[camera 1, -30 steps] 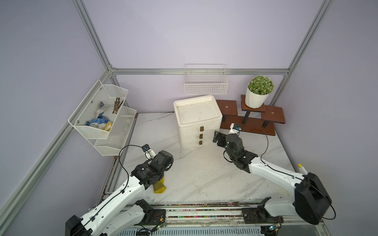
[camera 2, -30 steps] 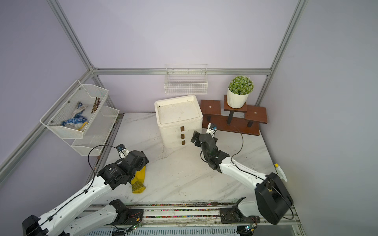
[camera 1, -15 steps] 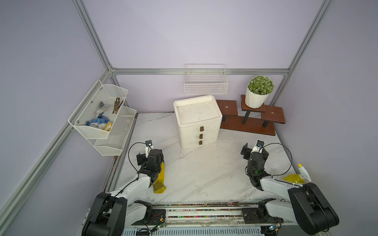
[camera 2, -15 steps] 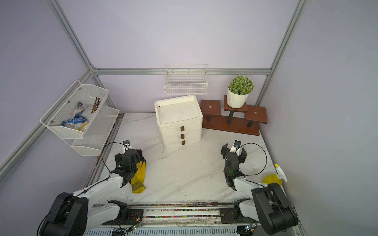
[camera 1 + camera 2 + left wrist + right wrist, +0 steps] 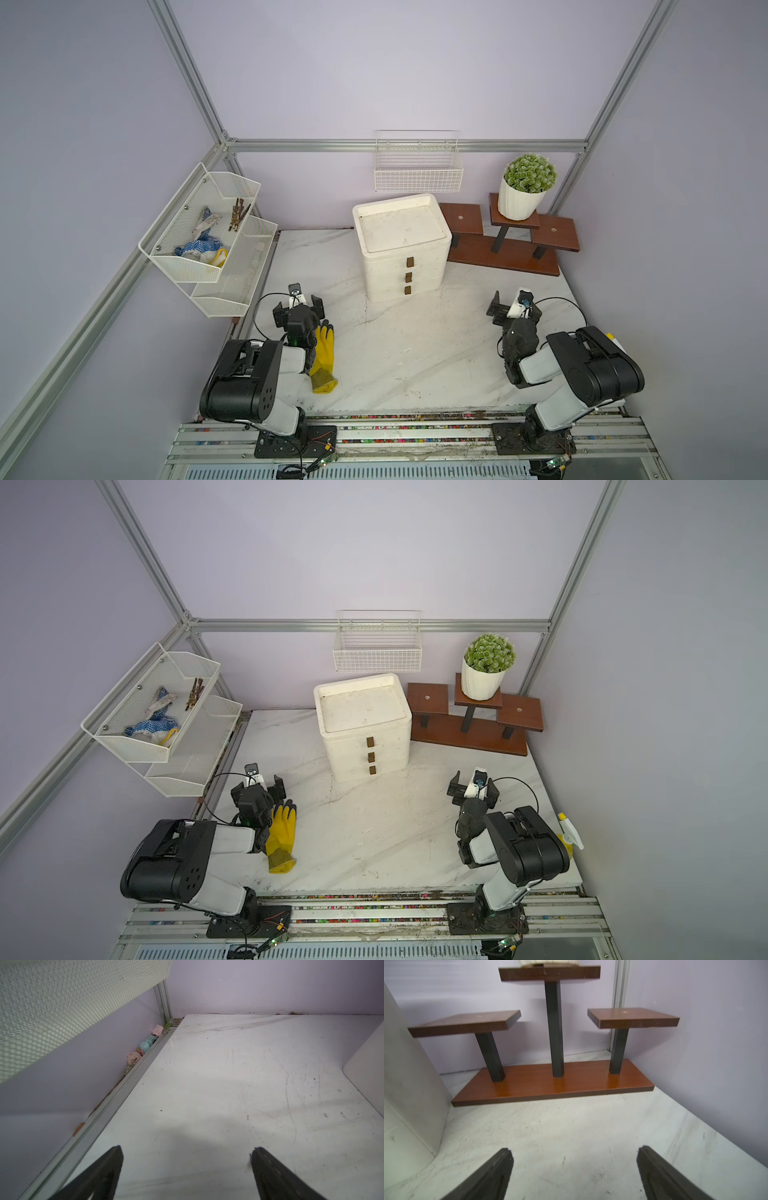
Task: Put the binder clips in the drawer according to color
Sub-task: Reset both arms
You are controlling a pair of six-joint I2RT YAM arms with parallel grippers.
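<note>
At twelve o'clock on the marble table [image 5: 415, 353], in both top views, stands the white drawer unit [image 5: 401, 249] [image 5: 361, 729]. Its three brown-handled drawers are all pushed in flush. Where the binder clips are, none of the views lets me tell.

The left gripper [image 5: 297, 307] [image 5: 258, 789] sits low near nine o'clock and the right gripper [image 5: 514, 309] [image 5: 473, 789] near three, each arm folded back toward its base at six. The wrist views give the clearer look. The left gripper [image 5: 187, 1153] has its fingers spread wide over bare marble, grasping nothing. The right gripper [image 5: 574, 1153] is likewise released and empty.

Only the left wrist view shows a few small pastel toys [image 5: 144, 1046] lodged in the gutter between the table edge and the wall. They lie below the mesh shelves [image 5: 62, 1001] [image 5: 203, 232], which cover that strip in the top views. The right wrist view shows the black posts under the wooden stand [image 5: 554, 1086] [image 5: 503, 257], which sits at two o'clock just beside the drawer unit.

The top views alone show a yellow glove [image 5: 323, 357] [image 5: 282, 837] lying flat at eight o'clock, partly covered by the left arm. They also show a potted plant [image 5: 525, 191] on the stand's tallest step and a wire basket [image 5: 417, 170] on the far wall. A spray bottle [image 5: 571, 833] shows at four o'clock in a top view, behind the right arm.
</note>
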